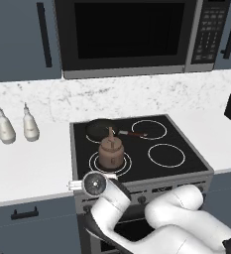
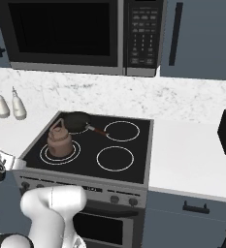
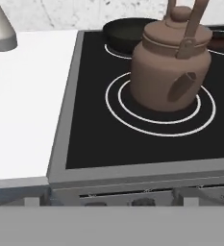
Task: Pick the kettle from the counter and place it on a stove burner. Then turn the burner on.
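With the kettle (image 3: 171, 72) seated upright on the stove burner (image 3: 132, 117), the hand, grip state untellable, should descend toward the knobs (image 3: 144, 201) at 6 o'clock and twist squarely.

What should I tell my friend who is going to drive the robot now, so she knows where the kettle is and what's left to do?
Gripper: cannot tell if it is open or shut; it holds nothing.
Kettle: upright on the stove burner, the front left double ring, off the counter.
Frying pan: on the back left ring, just behind the kettle.
Two white bottles: on the counter, left of the cooktop.
Done: kettle placed.
Left: turn that burner on; the knobs sit along the stove's front panel.
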You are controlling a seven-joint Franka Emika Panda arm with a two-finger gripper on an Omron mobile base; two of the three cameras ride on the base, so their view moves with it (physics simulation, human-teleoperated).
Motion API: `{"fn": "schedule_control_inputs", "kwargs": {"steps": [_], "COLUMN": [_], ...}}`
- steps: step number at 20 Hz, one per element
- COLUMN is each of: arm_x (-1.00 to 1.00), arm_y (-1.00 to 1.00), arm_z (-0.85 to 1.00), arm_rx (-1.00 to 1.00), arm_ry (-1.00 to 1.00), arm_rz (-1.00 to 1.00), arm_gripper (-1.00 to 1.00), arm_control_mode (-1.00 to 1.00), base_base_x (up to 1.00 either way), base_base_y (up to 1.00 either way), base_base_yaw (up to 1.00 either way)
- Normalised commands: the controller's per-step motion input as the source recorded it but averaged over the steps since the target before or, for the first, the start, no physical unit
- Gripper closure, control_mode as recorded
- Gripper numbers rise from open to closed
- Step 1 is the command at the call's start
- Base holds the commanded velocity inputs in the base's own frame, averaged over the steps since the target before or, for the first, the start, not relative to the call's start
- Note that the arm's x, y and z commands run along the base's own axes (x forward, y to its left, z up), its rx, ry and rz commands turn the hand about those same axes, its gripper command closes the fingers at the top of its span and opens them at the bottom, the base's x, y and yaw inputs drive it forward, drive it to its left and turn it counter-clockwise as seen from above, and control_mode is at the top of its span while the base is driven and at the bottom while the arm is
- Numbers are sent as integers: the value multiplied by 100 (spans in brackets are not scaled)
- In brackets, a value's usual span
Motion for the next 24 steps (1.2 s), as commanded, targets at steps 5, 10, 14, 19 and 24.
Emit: {"fn": "schedule_control_inputs", "kwargs": {"steps": [5,10,14,19,24], "arm_x": [0,0,0,0,0], "arm_y": [2,6,15,20,15], "arm_z": [-56,-37,-37,-35,-32], "arm_rx": [0,0,0,0,0], "arm_ry": [-20,-18,-6,-1,0], "arm_rz": [0,0,0,0,0], "arm_gripper": [-100,-100,-100,-100,-100], "arm_control_mode": [-100,-100,-100,-100,-100], "base_base_x": [0,0,0,0,0], "base_base_y": [0,0,0,0,0], "base_base_yaw": [0,0,0,0,0]}}
